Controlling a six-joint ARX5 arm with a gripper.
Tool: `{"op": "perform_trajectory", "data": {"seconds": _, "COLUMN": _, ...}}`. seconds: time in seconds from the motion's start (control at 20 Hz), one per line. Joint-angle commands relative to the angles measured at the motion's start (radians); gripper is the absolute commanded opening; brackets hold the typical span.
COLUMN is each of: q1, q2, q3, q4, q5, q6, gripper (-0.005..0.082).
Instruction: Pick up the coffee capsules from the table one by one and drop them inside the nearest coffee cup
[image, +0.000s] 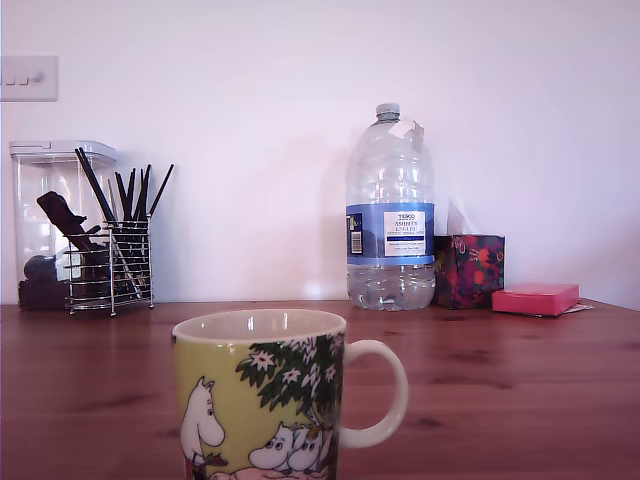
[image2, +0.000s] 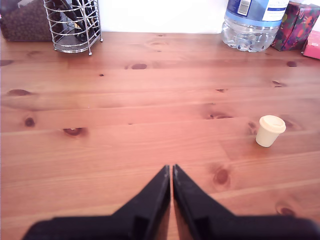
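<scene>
The gripper (image2: 172, 169) hangs over the bare table (image2: 125, 140) with its two black fingers (image2: 155, 195) pressed together, tips nearly touching and nothing between them. A beige capsule (image2: 270, 130) stands on the wood ahead of the fingertips and well off to one side of them, apart from the gripper and from everything else (its round rimmed face is turned upward). Only this one capsule shows in either view.

Far beyond the fingertips, along the white wall, stand a wire holder (image2: 74, 26) of dark utensils, a large water bottle (image2: 252, 22), a patterned tissue box (image2: 299, 25) and the edge of a pink box (image2: 313, 45).

In the exterior view the mug (image: 262, 395) fills the foreground, yellow-green with a white rim and cartoon creatures, its handle (image: 385, 395) toward the exterior view's right. The gripper does not appear in that view, so how the mug lies relative to it cannot be told.
</scene>
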Motion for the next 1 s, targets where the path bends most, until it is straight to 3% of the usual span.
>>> {"op": "perform_trajectory", "data": {"seconds": 0.0, "q1": 0.003, "q2": -0.006, "q3": -0.022, "q4": 0.011, "q5": 0.006, "q6": -0.003, "gripper": -0.0016}}
{"op": "perform_trajectory", "data": {"seconds": 0.4, "q1": 0.003, "q2": -0.006, "q3": -0.022, "q4": 0.018, "q5": 0.011, "q6": -0.003, "gripper": -0.0020}}
{"op": "perform_trajectory", "data": {"seconds": 0.65, "q1": 0.002, "q2": -0.005, "q3": -0.022, "q4": 0.143, "q5": 0.034, "q6": -0.002, "gripper": -0.0020}}
{"op": "perform_trajectory", "data": {"seconds": 0.95, "q1": -0.007, "q2": 0.164, "q3": -0.022, "q4": 0.222, "q5": 0.151, "q6": 0.002, "gripper": -0.0020}}
